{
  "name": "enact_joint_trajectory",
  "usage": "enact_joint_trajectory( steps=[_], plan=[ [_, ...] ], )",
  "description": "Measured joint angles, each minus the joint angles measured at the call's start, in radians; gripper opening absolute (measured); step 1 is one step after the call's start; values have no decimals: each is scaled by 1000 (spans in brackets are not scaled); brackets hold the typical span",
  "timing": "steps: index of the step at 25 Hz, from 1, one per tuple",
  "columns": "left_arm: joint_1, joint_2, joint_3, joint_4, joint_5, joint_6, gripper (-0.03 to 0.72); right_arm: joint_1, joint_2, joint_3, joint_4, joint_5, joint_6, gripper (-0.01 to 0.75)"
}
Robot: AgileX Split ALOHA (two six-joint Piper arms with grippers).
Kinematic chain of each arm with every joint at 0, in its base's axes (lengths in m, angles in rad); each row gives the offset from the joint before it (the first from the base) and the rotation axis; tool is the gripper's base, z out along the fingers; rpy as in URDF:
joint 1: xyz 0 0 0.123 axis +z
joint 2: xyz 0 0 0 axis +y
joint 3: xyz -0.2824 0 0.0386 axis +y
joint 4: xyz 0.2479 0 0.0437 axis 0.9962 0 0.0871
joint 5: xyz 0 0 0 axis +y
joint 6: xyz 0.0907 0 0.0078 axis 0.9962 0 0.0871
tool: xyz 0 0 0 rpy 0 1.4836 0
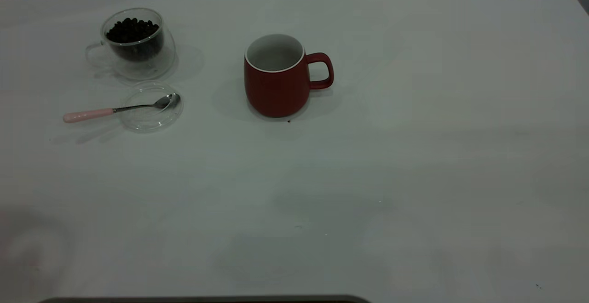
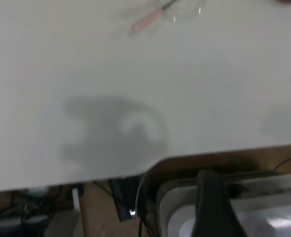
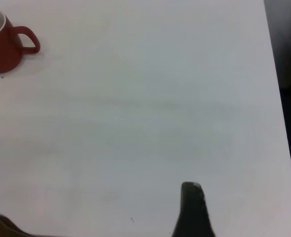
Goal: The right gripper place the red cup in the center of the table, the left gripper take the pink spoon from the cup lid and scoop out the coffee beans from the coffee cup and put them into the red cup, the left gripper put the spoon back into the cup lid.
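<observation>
Glass coffee cup (image 1: 136, 43) shows only in your exterior view. Each wrist view shows one black finger, left gripper (image 2: 212, 207) and right gripper (image 3: 192, 212); you cannot tell either's grip.

Dark-red cup (image 1: 275, 89) with white interior and rim. Beside it, clear glass coffee cup (image 1: 133, 45) holding near-black beans (image 1: 132, 30); pale-pink, silver-bowled spoon (image 1: 120, 108) on clear lid (image 1: 149, 114). White table (image 1: 414, 156), few dark specks.

White table (image 1: 414, 156) w/ red cup (image 1: 276, 87), coffee cup (image 1: 135, 48), cup lid (image 1: 149, 110).
</observation>
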Motion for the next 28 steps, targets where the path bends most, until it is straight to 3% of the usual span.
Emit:
enact_joint_trajectory(
  steps=[7,15,28],
  plan=[
    [0,-195,236,28,0,0,484,0,0,0,0,0,0,591],
    [0,-617,449,56,-9,-1,484,0,0,0,0,0,0,591],
    [0,-946,509,76,-46,-5,484,0,0,0,0,0,0,591]
  ],
)
